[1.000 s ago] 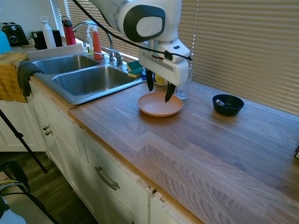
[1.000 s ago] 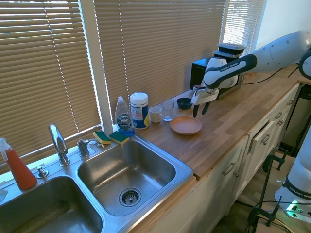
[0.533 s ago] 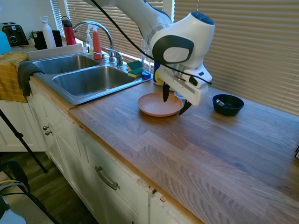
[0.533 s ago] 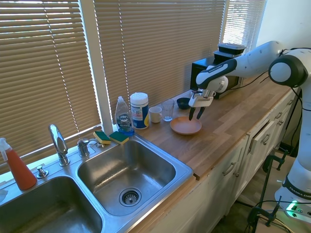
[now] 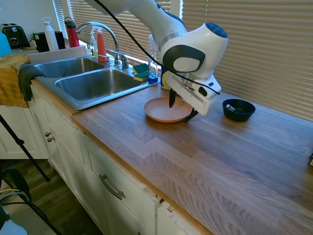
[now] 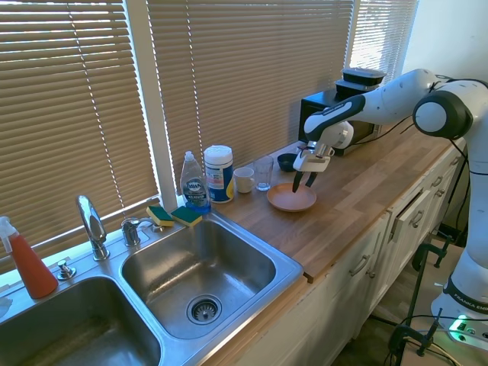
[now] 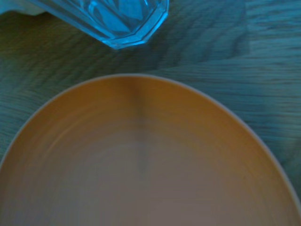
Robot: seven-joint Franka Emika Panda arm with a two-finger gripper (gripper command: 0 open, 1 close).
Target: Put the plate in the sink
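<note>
A wooden counter runs along the blinds, the sink set at its far end. The plate lies flat on the wood, the gripper spread apart astride its rim at about three o'clock. A drinking glass stands just beyond, a dark bowl nearby. One finger is over the plate.

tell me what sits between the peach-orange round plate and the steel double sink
Only bare wooden countertop separates plate from sink, clearest in the second exterior view.
</note>
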